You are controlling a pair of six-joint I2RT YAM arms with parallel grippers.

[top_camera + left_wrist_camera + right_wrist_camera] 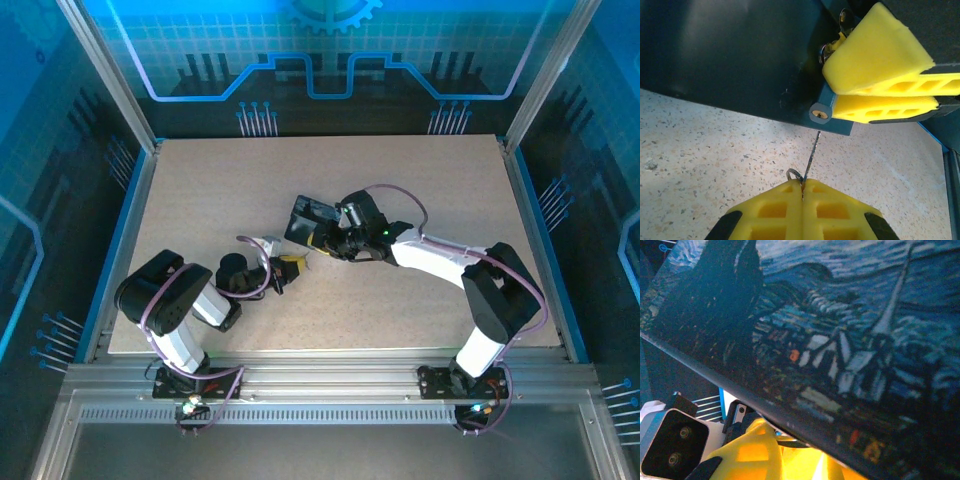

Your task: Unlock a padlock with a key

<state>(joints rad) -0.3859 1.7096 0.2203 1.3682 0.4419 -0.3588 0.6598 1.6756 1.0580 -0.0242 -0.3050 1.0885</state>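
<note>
Padlock teal, brass-cored; key thin, flat

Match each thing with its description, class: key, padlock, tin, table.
Things:
1. key
2. padlock
3. tin
4. table

Descriptions:
A. speckled beige surface
B. printed with a swirly night sky
C. pinched in the shut left gripper, blade aimed at the keyhole but not yet in it
D. teal with a brass keyhole, at the tips of the right gripper

Pairs: 1-C, 2-D, 3-B, 4-A
</note>
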